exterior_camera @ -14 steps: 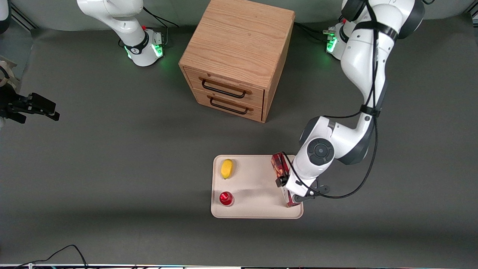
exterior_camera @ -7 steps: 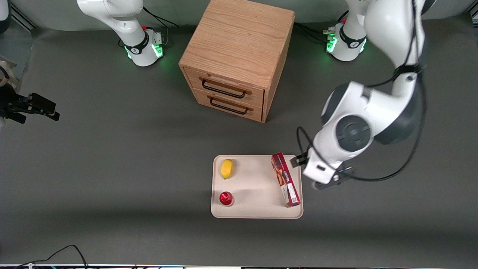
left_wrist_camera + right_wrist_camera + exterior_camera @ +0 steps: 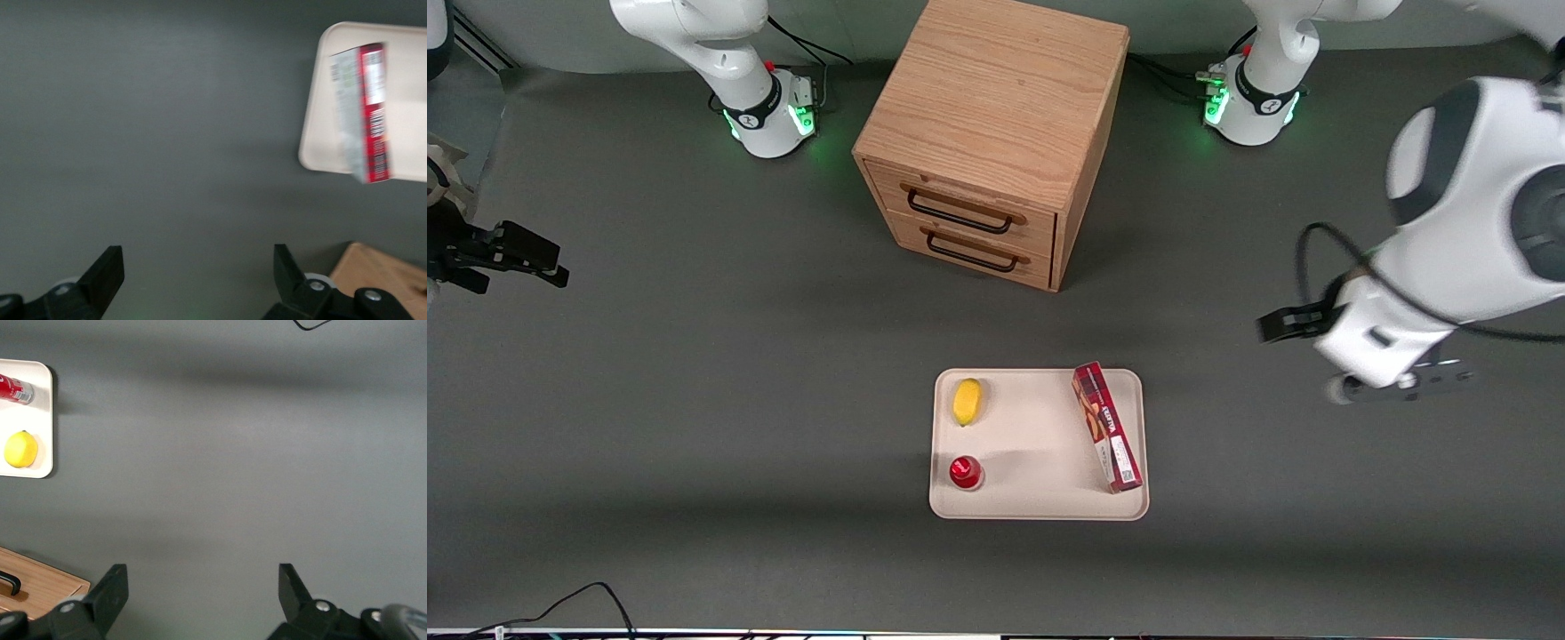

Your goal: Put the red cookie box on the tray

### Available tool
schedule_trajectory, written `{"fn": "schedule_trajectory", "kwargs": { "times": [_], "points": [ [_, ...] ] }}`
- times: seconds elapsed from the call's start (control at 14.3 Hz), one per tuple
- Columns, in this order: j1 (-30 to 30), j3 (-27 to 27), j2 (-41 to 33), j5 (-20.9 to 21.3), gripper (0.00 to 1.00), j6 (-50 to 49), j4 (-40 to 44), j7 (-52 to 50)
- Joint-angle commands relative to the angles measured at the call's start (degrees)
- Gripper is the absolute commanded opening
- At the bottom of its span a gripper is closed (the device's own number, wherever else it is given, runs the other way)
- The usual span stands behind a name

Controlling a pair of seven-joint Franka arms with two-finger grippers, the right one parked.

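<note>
The red cookie box (image 3: 1107,427) stands on its long narrow side on the beige tray (image 3: 1036,444), along the tray's edge toward the working arm's end, its white label end nearest the front camera. My left gripper (image 3: 1282,325) hangs over bare table, well off the tray toward the working arm's end. It is open and empty. In the left wrist view the gripper (image 3: 197,275) has its jaws wide apart over grey table, and the box (image 3: 365,113) and the tray's corner (image 3: 319,137) show apart from it.
A yellow lemon (image 3: 967,401) and a small round red object (image 3: 965,472) sit on the tray, toward the parked arm's end. A wooden drawer cabinet (image 3: 987,142) stands farther from the front camera than the tray; its corner shows in the left wrist view (image 3: 377,273).
My gripper let go of the box, rose and swung away from the tray toward the working arm's end. The box stays on the tray.
</note>
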Motion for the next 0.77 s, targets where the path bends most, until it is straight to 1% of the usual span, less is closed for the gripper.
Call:
{"fn": "schedule_trajectory", "kwargs": {
  "times": [0.0, 0.07, 0.28, 0.49, 0.56, 0.7],
  "points": [
    [-0.5, 4.0, -12.4, 2.3, 1.00, 7.2, -17.3, 9.1],
    [-0.5, 5.3, -14.7, 2.6, 1.00, 8.4, -19.8, 12.4],
    [-0.5, 8.6, -14.9, 1.7, 1.00, 8.3, -18.2, 14.1],
    [-0.4, 9.1, -15.0, 1.4, 1.00, 7.7, -17.8, 14.2],
    [-0.4, 9.2, -15.0, 0.6, 1.00, 7.7, -17.8, 14.3],
    [-0.5, 11.2, -15.2, -2.9, 1.00, 7.3, -17.8, 15.7]
  ]
}}
